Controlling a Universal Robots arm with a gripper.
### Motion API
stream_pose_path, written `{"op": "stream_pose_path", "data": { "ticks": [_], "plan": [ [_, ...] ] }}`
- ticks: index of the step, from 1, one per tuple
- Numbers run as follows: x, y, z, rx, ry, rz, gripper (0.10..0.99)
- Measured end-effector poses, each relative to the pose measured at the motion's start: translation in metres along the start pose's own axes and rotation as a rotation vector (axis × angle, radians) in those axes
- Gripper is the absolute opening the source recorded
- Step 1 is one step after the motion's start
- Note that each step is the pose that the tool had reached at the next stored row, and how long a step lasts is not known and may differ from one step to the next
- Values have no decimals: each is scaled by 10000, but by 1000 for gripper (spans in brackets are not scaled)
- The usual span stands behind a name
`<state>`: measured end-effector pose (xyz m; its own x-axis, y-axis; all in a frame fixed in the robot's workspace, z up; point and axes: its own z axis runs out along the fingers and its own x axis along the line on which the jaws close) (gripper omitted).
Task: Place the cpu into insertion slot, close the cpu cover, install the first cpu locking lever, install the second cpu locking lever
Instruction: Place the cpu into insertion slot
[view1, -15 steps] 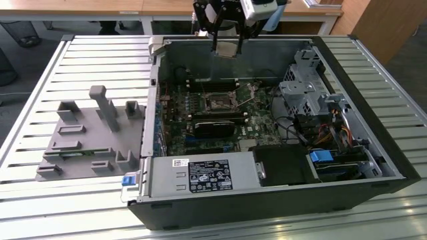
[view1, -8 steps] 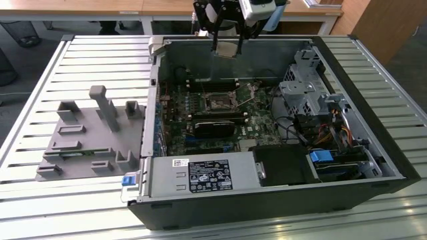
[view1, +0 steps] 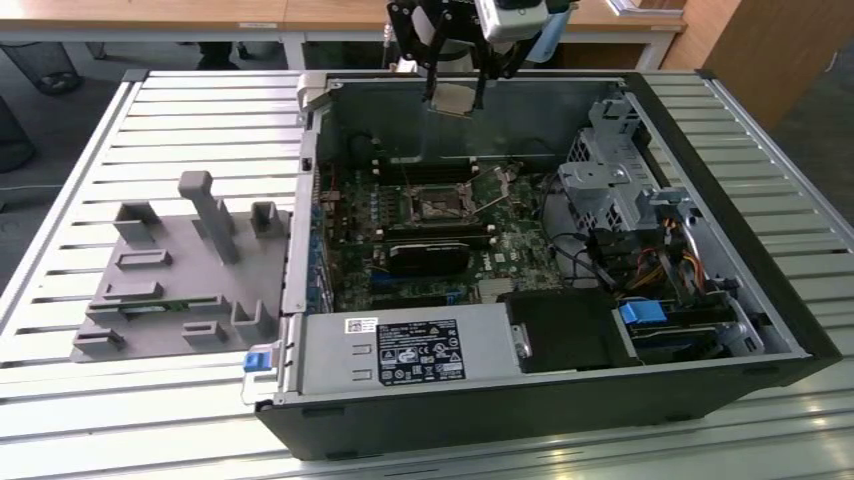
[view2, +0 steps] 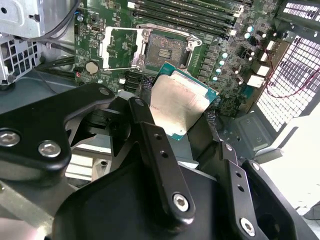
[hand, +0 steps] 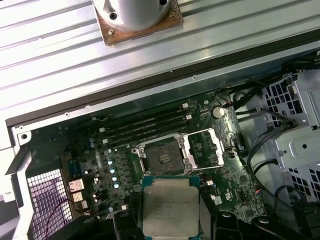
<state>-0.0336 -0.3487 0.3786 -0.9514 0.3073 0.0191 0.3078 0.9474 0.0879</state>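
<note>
Cpu (hand: 171, 205) is hanging clamped between your gripper's (view2: 173, 110) fingers, above the insertion slot (hand: 162, 159). The cpu cover (hand: 205, 147) is lying open. The faint lid print is proving unreadable.

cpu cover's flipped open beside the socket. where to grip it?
Probably the free end bar of the cpu cover, farthest from the insertion slot, pinched from above: it's a thin windowed frame, swung open and hinged at the slot side.
</note>
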Motion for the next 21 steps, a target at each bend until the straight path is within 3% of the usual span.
{"op": "stream_pose_path", "data": {
  "ticks": [21],
  "plan": [
    [0, 0, 0, -16, -71, 799, 541]
  ]
}}
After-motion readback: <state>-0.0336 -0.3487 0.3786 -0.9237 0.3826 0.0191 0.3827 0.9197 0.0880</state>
